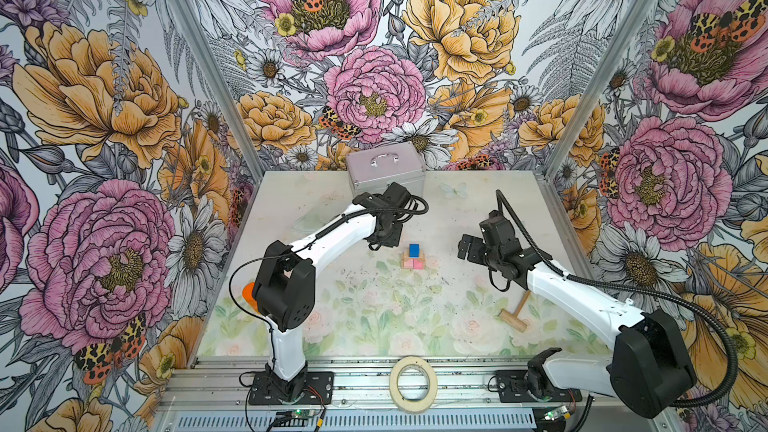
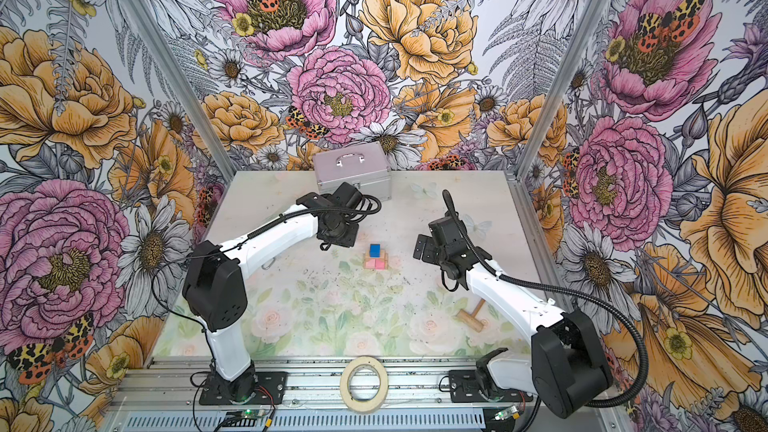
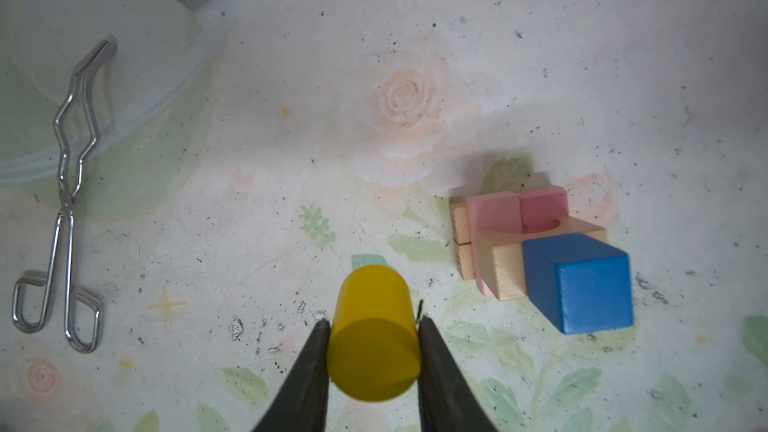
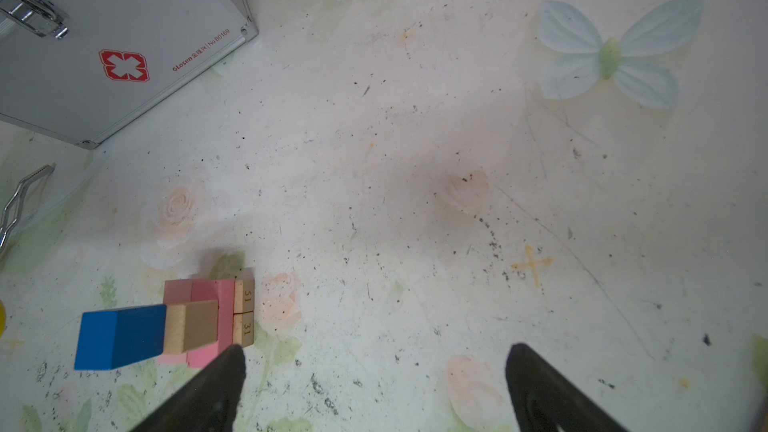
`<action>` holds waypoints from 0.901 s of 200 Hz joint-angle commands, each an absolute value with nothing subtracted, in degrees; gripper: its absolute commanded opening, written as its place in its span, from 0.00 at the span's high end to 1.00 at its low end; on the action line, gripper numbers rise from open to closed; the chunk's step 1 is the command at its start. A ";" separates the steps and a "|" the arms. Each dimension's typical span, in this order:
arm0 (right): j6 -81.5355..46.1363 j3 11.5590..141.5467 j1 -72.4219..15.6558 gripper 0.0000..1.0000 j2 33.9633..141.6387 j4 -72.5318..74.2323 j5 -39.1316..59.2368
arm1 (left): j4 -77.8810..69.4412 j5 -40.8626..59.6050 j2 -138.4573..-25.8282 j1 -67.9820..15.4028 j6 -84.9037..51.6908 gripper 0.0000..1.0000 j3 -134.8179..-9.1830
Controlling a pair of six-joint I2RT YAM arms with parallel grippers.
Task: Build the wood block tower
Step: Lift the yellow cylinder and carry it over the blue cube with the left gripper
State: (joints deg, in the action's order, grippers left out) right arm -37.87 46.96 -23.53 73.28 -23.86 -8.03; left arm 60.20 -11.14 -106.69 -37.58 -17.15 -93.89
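While the left hand (image 3: 374,323) clamps the yellow cylinder (image 3: 374,351), right hand (image 4: 376,350) apart, the case (image 4: 166,14) reads "GLosen".

Floral-printed counter (image 1: 374,326), scuffed and speckled with dark marks.
It carries a silver case (image 1: 384,168) at its far edge, a wooden mallet (image 1: 514,312) lying flat toward the right side, metal tongs (image 3: 68,201) lying flat near the case's corner, and a block tower (image 1: 413,258) near the middle, its tan bottom bricks (image 4: 245,313) resting side by side on the surface.
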 commanded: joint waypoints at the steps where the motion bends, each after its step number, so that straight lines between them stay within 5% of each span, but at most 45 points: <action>1: -37.88 45.97 -23.07 0.01 72.84 -22.47 -7.80 | 63.37 -10.27 -105.15 -39.12 -14.51 1.00 -97.22; 180: -37.88 43.97 -21.96 0.01 71.74 -21.18 -6.41 | 67.22 -7.38 -109.64 -46.57 -13.27 1.00 -105.99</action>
State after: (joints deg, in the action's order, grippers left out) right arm -37.85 44.34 -22.41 72.53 -23.24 -6.74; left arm 66.24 -8.29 -108.16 -45.58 -14.33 -103.61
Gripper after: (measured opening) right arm 0.994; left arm 0.323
